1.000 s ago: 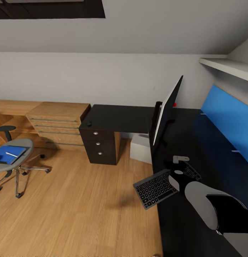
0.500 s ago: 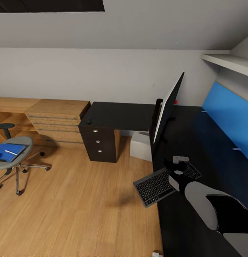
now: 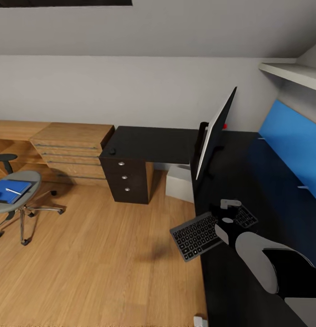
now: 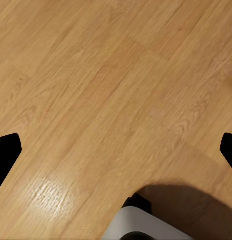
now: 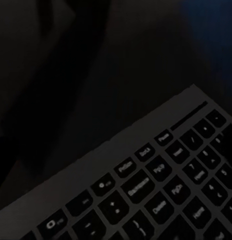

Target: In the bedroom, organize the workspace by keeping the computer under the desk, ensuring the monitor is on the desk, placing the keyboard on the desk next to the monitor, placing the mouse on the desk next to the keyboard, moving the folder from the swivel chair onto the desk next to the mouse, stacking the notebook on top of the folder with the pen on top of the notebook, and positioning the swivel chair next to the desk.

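My right gripper (image 3: 228, 212) is shut on the dark keyboard (image 3: 199, 234), held above the black desk (image 3: 249, 181) with its left half past the desk's edge. In the right wrist view the keyboard's keys (image 5: 161, 185) sit close up over the dark desk. The monitor (image 3: 216, 131) stands edge-on on the desk. A small black mouse (image 3: 112, 151) lies on the desk's far left corner. The white computer (image 3: 179, 183) stands on the floor under the desk. On the grey swivel chair (image 3: 22, 202) at left lies the blue folder (image 3: 10, 191) with a pen (image 3: 13, 191). My left gripper (image 4: 116, 150) is open over the wooden floor.
A black drawer unit (image 3: 126, 177) holds up the desk's left end, with wooden drawers (image 3: 71, 147) beside it. A blue panel (image 3: 289, 145) and a white shelf (image 3: 289, 72) line the wall at right. A small red object (image 3: 224, 126) sits behind the monitor.
The shelf at right has slid slightly right and the wall line has risen, so the camera has moved. The keyboard and my right arm keep the same place in view.
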You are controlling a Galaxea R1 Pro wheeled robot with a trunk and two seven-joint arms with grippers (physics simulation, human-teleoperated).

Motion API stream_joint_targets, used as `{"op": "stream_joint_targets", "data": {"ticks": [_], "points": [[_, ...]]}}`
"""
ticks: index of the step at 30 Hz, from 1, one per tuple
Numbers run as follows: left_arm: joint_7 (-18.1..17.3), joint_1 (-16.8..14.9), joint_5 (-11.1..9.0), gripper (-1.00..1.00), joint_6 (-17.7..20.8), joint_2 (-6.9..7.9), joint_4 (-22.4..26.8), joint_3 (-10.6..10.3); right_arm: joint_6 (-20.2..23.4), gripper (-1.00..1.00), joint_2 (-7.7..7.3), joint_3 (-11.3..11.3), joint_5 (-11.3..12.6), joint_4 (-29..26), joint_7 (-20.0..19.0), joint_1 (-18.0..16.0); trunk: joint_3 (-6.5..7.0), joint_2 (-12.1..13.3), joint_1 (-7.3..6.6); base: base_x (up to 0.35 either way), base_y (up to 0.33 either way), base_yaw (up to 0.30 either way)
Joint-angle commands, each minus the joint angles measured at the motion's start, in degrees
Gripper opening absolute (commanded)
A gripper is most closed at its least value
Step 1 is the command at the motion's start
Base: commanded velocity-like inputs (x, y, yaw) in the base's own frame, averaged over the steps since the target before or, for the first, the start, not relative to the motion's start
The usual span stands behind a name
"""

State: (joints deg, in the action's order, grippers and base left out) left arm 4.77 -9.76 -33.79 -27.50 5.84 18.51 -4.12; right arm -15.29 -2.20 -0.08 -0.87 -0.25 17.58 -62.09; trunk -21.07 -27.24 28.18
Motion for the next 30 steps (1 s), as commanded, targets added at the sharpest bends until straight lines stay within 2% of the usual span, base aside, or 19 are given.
{"op": "stream_joint_targets", "data": {"ticks": [1, 13, 30], "points": [[0.5, 0.0, 0.0, 1.00, -0.2, 0.04, 0.0, -0.4, -0.2, 1.00, 0.00, 0.0, -0.1, 0.1, 0.2, -0.1, -0.17, -0.1, 0.02, 0.000, 0.000, 0.000], [0.5, 0.0, 0.0, 1.00, -0.2, 0.04, 0.0, -0.4, -0.2, 1.00, 0.00, 0.0, -0.2, 0.0, 0.2, -0.1, -1.17, -0.1, 0.02, 0.000, 0.000, 0.000], [0.5, 0.0, 0.0, 1.00, -0.2, 0.01, 0.0, -0.4, -0.1, 1.00, 0.00, 0.0, -0.2, 0.0, 0.2, -0.1, -1.30, -0.1, 0.02, 0.000, 0.000, 0.000]]}}
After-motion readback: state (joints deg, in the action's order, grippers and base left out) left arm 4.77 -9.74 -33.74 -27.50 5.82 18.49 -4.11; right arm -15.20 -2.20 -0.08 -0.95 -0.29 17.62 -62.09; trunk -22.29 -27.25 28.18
